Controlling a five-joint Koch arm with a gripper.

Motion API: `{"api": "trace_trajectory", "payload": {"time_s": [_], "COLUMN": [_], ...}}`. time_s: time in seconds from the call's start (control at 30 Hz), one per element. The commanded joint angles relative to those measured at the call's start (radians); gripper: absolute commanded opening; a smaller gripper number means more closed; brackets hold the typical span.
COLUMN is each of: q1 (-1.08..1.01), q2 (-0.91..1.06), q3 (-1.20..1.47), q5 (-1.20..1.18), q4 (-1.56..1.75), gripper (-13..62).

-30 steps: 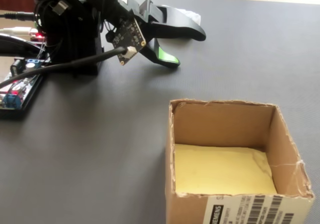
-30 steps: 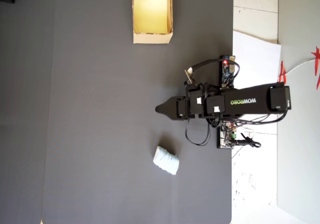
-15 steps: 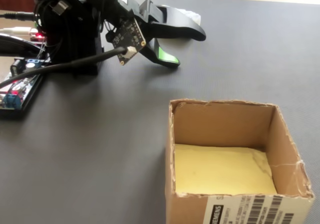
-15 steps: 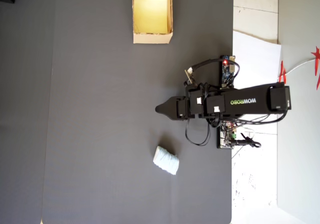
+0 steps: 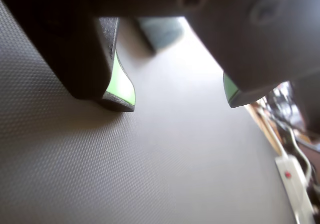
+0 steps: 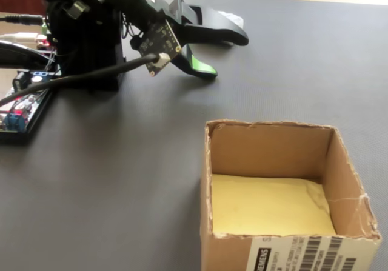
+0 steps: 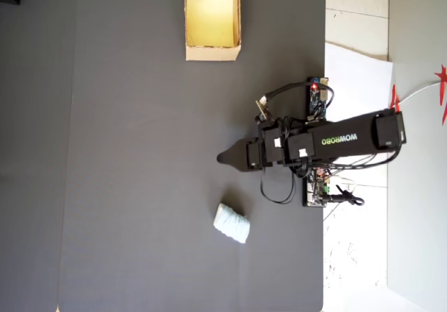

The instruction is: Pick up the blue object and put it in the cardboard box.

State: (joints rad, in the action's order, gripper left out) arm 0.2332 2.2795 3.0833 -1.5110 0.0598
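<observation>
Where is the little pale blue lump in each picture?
Wrist view: not in it; only the open tool over the dark mat.
Fixed view: mostly hidden behind the tool; just a pale sliver at the top.
Overhead view: the blue object lies on the mat, low centre, below the tool.
Shared landmark: the tool.

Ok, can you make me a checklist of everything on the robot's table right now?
Surface: dark grey mat, bare in the middle.
Job's things: blue object lies on the mat, below the arm in the overhead view; cardboard box at the top edge, only its yellowish floor inside.
Clutter: nothing seen on the mat.
Gripper: jaws apart, nothing between them, low over the mat.
Cables: black wires loop by the arm's base, near circuit boards.
Surroundings: white paper beside the mat.
</observation>
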Motion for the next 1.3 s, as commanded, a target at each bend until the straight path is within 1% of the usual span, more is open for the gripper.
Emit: {"api": "trace_trajectory", "payload": {"time_s": [0.0,0.17,0.4,0.6,0.8,1.1,1.27], "q1": [0.057,0.160,0.370,0.486,0.518,0.520,0.514], "q2": [0.086,0.086,0.086,0.083,0.061,-0.078,-0.110], "q3": [0.034,0.029,0.005,-0.038,-0.138,-0.380,-0.488], "q5": [-0.017,-0.020,-0.071,-0.074,-0.084,-0.091,-0.089], "q4": [-0.104,-0.107,-0.114,-0.163,-0.222,-0.282,-0.356], "gripper": [34.5,34.5,34.5,34.5,34.5,34.5,34.5]}}
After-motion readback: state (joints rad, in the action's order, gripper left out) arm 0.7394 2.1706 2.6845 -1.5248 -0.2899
